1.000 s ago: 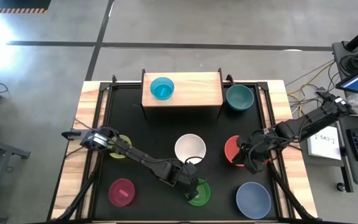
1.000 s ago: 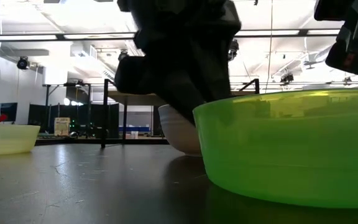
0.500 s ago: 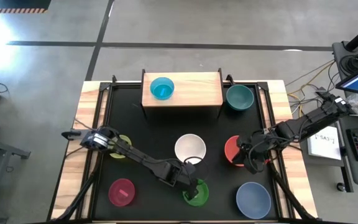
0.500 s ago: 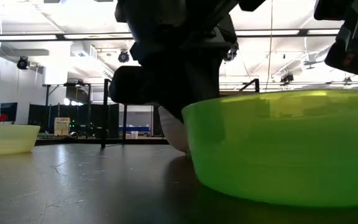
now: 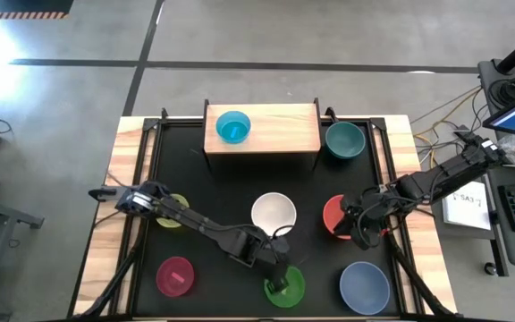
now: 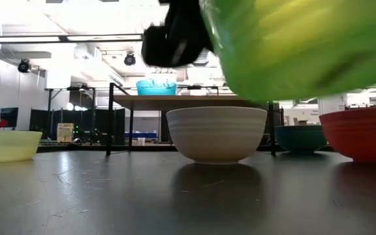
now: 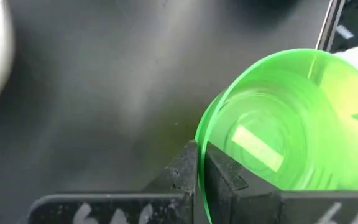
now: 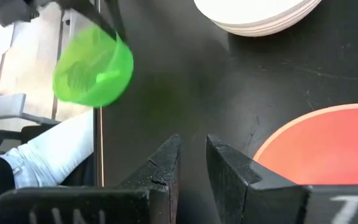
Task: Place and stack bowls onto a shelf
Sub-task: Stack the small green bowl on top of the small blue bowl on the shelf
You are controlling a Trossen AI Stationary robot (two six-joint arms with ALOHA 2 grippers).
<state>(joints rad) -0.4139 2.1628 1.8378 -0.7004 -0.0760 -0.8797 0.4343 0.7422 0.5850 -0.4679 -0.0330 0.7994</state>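
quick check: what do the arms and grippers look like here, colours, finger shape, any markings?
Both arms are dark, slim and jointed, with black cables running along them. The left gripper has two flat black fingers on a black crossbar with pale embossed characters. The right gripper has the same wedge-shaped black fingers and pale lettering.

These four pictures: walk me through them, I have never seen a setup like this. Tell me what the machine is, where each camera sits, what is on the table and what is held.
Two dark robot arms work at a black table. One camera looks straight down, one sits at tabletop height, one rides on each wrist. The left gripper is shut on the rim of the green bowl, lifted off the table in the low view. The right gripper hangs beside the red bowl, holding nothing, fingers slightly apart. The wooden shelf carries a blue bowl. White, teal, yellow, pink and periwinkle bowls lie around.
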